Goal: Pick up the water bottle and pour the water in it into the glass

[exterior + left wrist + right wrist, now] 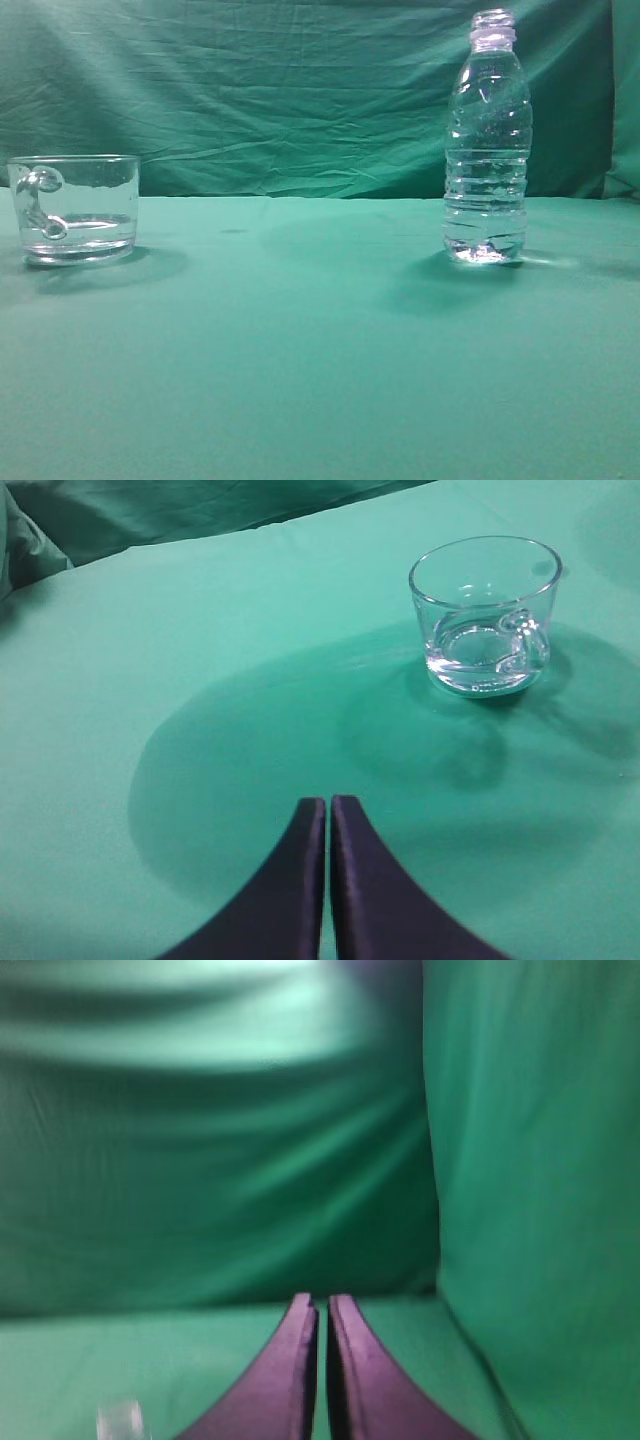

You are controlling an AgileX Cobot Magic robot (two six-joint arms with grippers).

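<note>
The left gripper (328, 810) hangs over the green bench (200, 730). Its 2 fingers are pressed together and it holds nothing. A bit farther on stands the glass (485, 615), upright, with its handle on the right in the gripper's view. It looks like it has just a little water at the bottom.

The right gripper (320, 1305) is pressed together too, and holds nothing. Only a small clear blur shows at the low left of its view, maybe the bottle top.

The bottle (488, 140) stands upright on the right side of the bench, well apart from the glass. It has no cap.

What could go wrong: a closed gripper would bump the tall bottle and tip it. A hard squeeze could push water out of the open top. The clear glass is easy to miss when pouring.
</note>
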